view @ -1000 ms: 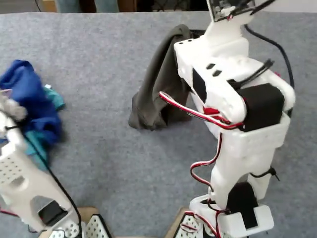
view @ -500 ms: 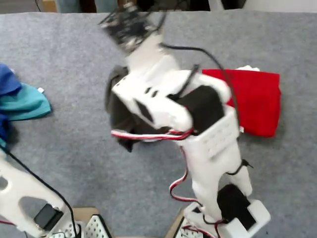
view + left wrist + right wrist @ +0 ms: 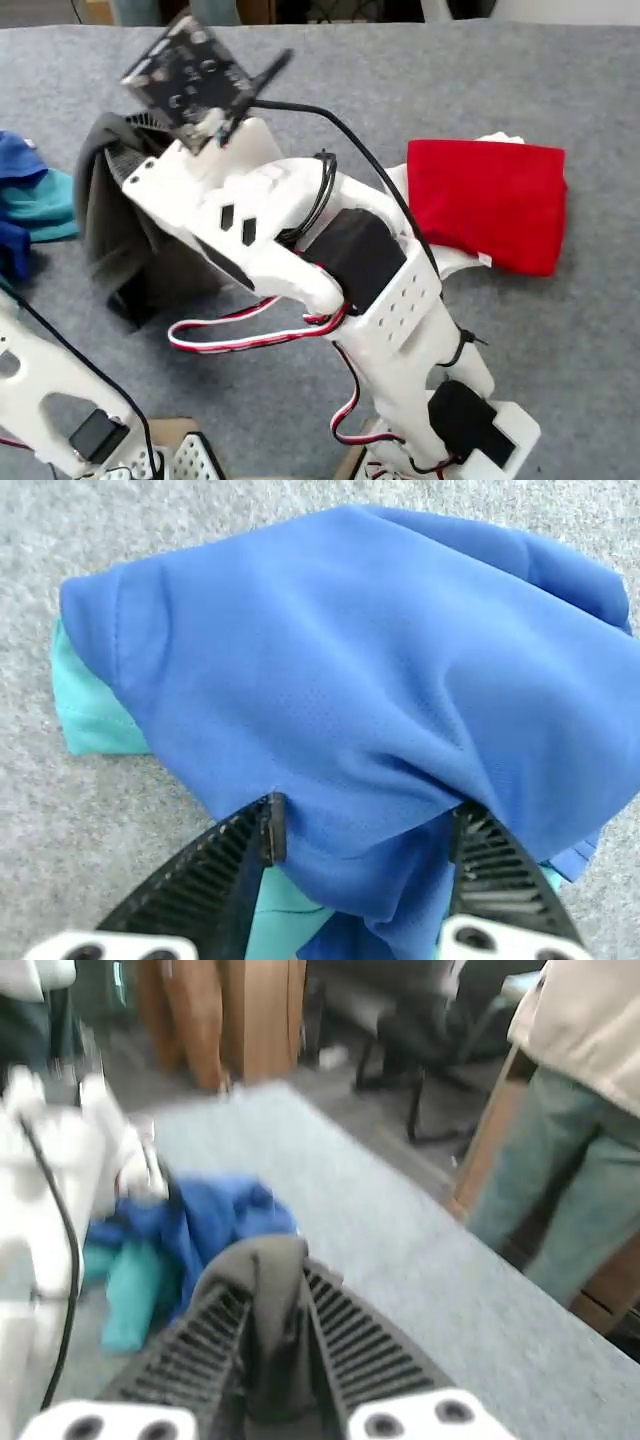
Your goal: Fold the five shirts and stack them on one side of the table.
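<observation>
My right gripper (image 3: 120, 165) is shut on a dark grey shirt (image 3: 125, 240), which hangs from it down to the table at the left of centre. In the right wrist view the grey shirt (image 3: 272, 1290) is pinched between the ribbed fingers (image 3: 345, 1340). A folded red shirt (image 3: 490, 200) lies at the right on a white one (image 3: 498, 138). A blue shirt (image 3: 15, 160) and a teal shirt (image 3: 40, 205) lie bunched at the table's left edge. My left gripper (image 3: 365, 825) stands open over them, jaws wide apart with the blue shirt (image 3: 350, 670) bulging between them and the teal shirt (image 3: 90, 715) underneath.
The grey felt table (image 3: 560, 330) is bare at the front right and along the back. My right arm (image 3: 340, 280) stretches across the middle from its base near the front edge. The left arm's body (image 3: 50, 400) stands at the front left.
My right arm has swung from the centre to the left, carrying the grey shirt with it and uncovering the red shirt. The blue shirt has shifted towards the left edge.
</observation>
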